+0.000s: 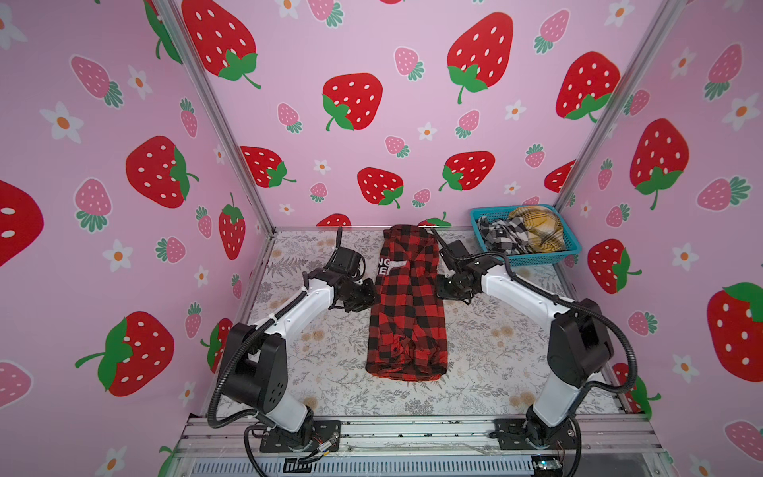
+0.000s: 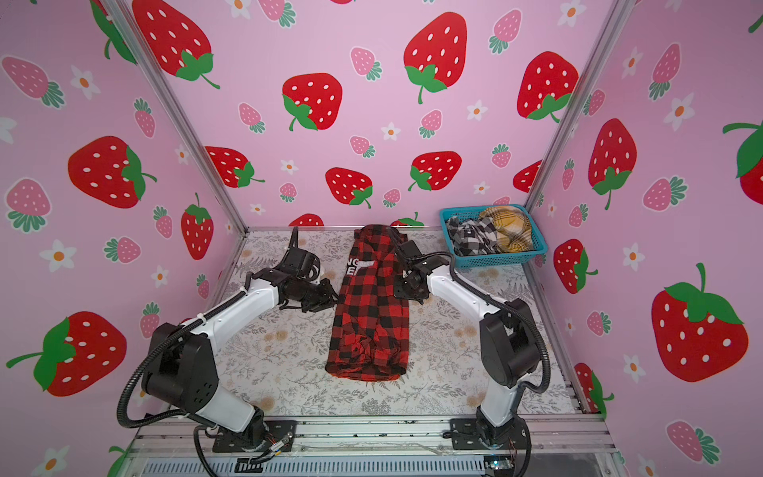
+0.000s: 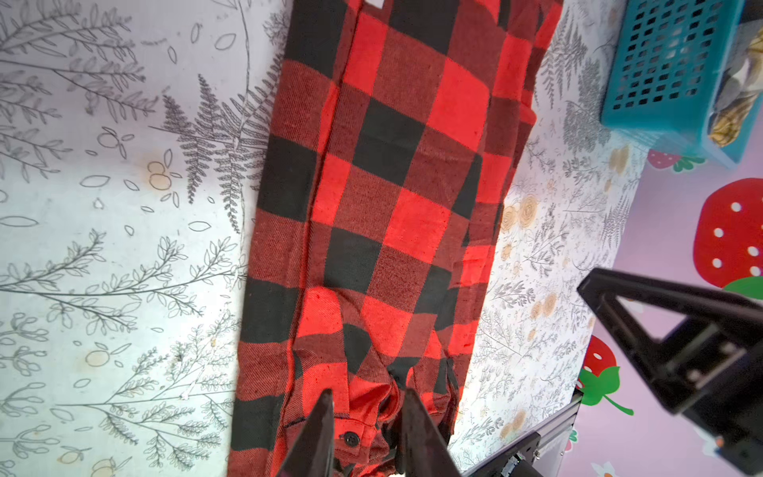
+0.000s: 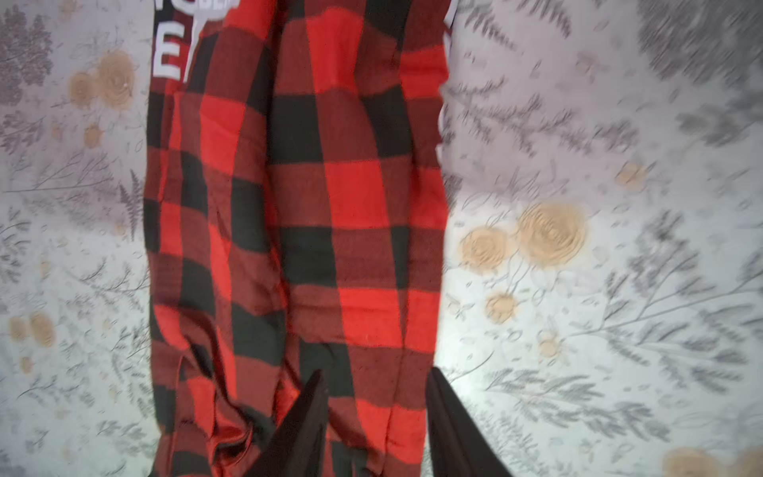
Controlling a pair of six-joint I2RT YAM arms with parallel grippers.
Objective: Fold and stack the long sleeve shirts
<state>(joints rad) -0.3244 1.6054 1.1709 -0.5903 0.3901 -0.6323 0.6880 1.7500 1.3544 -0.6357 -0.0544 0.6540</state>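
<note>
Both top views are showing the red-and-black buffalo check shirt (image 1: 406,305) lying along the middle of the worktop (image 1: 495,351) as a narrow strip. We are hovering left hand (image 3: 368,417) and right hand (image 4: 373,396), parted and empty, beside it; we are judging a crosswise halving due next.

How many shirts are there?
3: red-and-black shirt flat on the table; black-and-white shirt and yellow shirt bunched in the turquoise basket. Others may hide underneath them.

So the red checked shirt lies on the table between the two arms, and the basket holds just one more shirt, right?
No: both top views show the basket holding two, a black-and-white check shirt and a mustard-yellow plaid shirt. The red checked shirt lies on the table between the left arm and the right arm.
</note>
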